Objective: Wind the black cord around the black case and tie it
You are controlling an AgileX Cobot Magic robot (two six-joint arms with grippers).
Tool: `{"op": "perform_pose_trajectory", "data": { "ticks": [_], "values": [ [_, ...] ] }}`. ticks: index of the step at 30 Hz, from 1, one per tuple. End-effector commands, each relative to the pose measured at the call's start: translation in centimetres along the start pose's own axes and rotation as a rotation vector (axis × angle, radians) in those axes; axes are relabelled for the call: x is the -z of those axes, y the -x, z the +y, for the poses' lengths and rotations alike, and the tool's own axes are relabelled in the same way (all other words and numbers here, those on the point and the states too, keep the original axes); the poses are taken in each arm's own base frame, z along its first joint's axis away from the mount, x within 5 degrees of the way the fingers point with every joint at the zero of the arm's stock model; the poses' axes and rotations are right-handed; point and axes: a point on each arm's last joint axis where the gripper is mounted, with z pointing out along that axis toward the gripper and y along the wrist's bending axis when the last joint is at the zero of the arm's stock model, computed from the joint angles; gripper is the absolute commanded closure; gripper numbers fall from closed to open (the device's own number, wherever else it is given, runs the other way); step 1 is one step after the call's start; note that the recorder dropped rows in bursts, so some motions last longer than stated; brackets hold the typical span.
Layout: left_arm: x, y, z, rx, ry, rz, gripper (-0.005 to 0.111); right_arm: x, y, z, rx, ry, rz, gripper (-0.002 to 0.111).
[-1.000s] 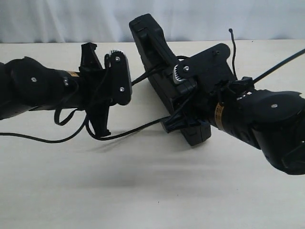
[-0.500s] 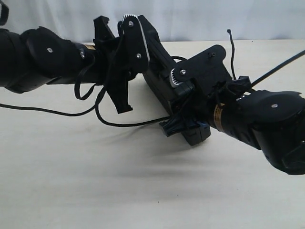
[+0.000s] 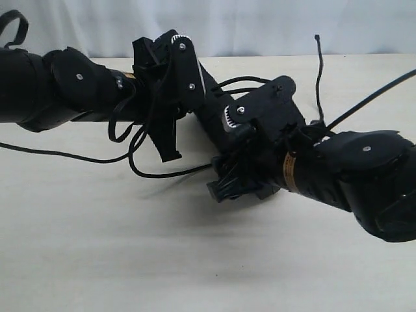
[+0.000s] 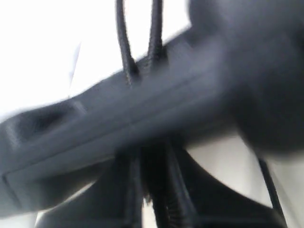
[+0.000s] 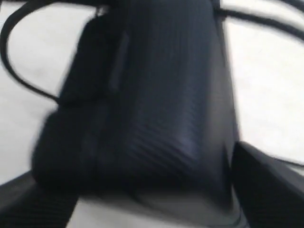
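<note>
Though it blurs, the black case (image 5: pixel 152 104) looks matte; finely ribbed.

The black case (image 3: pixel 209 123) sits mid-scene over the surface (image 3: pixel 130 260), with the left tool (image 3: pixel 158 102) at its left and the right tool (image 3: pixel 234 162) at its right, fingers flanking it (right wrist view); two strands of the black cord (image 3: pixel 319 71) cross the case's edge, its free end behind the right arm
</note>
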Motion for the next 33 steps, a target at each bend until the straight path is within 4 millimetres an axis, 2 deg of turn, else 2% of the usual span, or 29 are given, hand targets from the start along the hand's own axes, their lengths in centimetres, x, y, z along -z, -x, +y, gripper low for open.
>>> {"op": "perform_pose_trajectory", "data": {
  "ticks": [1,4,7,9,14,18,21,26,27,30,32,33],
  "values": [
    [0.1,0.1,0.2,0.036,0.020,-0.003,0.107,-0.2,-0.9,0.7,-0.089,0.058,0.049,0.019],
    [0.1,0.1,0.2,0.036,0.020,-0.003,0.107,0.3,-0.7,0.9,-0.122,0.088,0.046,0.013],
    [0.1,0.1,0.3,0.038,0.027,-0.003,0.107,1.5,0.2,0.9,-0.122,0.127,0.001,0.012],
    [0.1,0.1,0.3,0.041,0.026,-0.003,0.107,2.8,1.0,0.7,-0.133,0.139,-0.053,0.012],
    [0.1,0.1,0.3,0.041,0.026,-0.003,0.107,6.9,2.7,-1.6,-0.179,0.011,-0.182,0.013],
    [0.1,0.1,0.3,0.041,0.026,-0.003,0.107,9.9,3.5,-4.0,-0.215,-0.105,-0.201,0.021],
    [0.1,0.1,0.3,0.041,0.026,-0.003,0.107,10.8,4.5,-5.9,-0.288,-0.121,-0.181,0.032],
    [0.1,0.1,0.3,0.041,0.026,-0.003,0.107,10.8,7.6,-9.0,-0.340,-0.076,-0.133,0.047],
    [0.1,0.1,0.3,0.043,0.026,-0.003,0.107,10.6,8.2,-9.9,-0.394,-0.053,-0.108,0.051],
    [0.1,0.1,0.2,0.043,0.022,-0.003,0.107,8.9,9.6,-12.0,-0.407,0.051,-0.007,0.059],
    [0.1,0.1,0.2,0.043,0.022,-0.003,0.107,7.4,9.7,-13.3,-0.470,0.158,0.076,0.063],
    [0.1,0.1,0.2,0.043,0.022,-0.003,0.107,6.0,9.5,-14.4,-0.513,0.208,0.126,0.063]
  ]
}}
